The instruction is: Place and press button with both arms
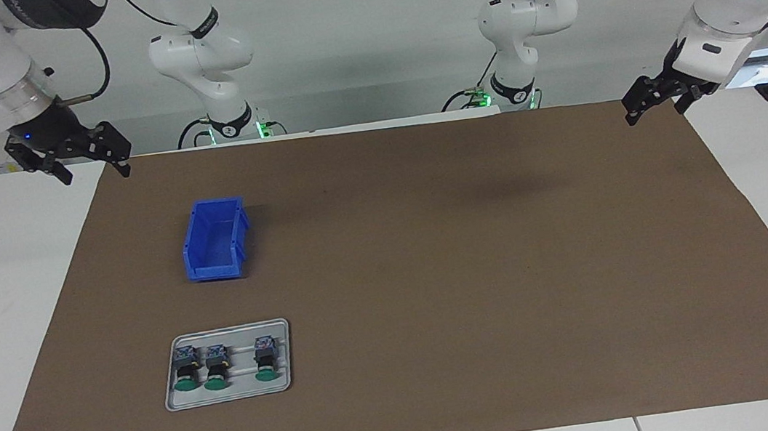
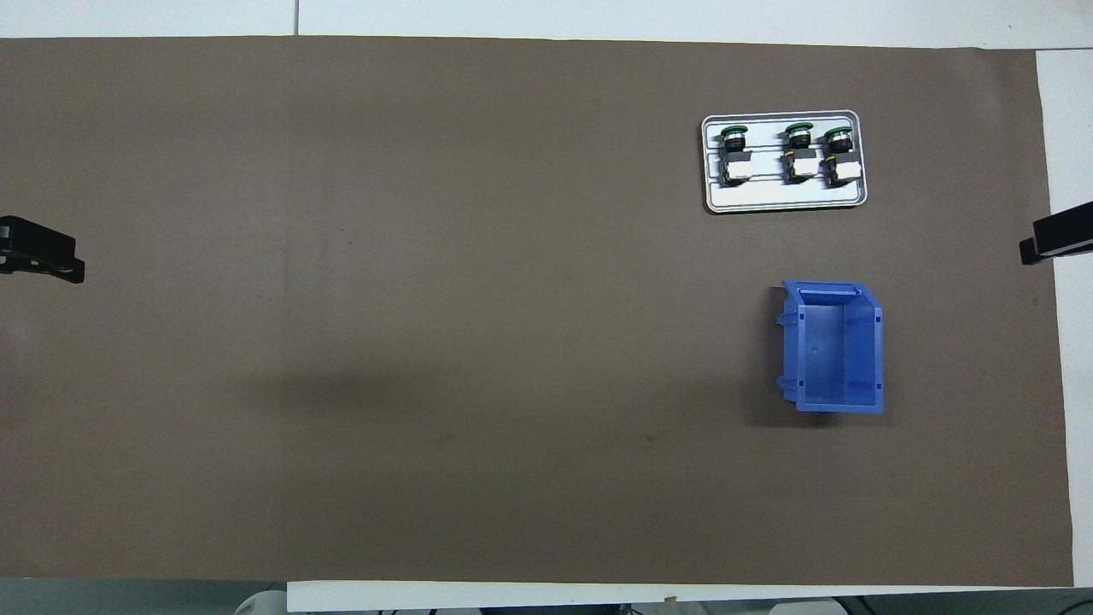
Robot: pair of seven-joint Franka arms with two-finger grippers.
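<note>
Three buttons [image 1: 264,358] on tray [image 1: 230,397], lower left of frame; both pincers, left [image 1: 656,106] and right [image 1: 92,163], apart, empty: approach one button squarely from above.

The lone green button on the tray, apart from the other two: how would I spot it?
Find the brown mat, then the grey tray on it, farther from the robots than the blue bin. Three green-capped buttons lie in a row there. Yours is the lone button, across a gap from the close pair, toward the left arm's end.
</note>
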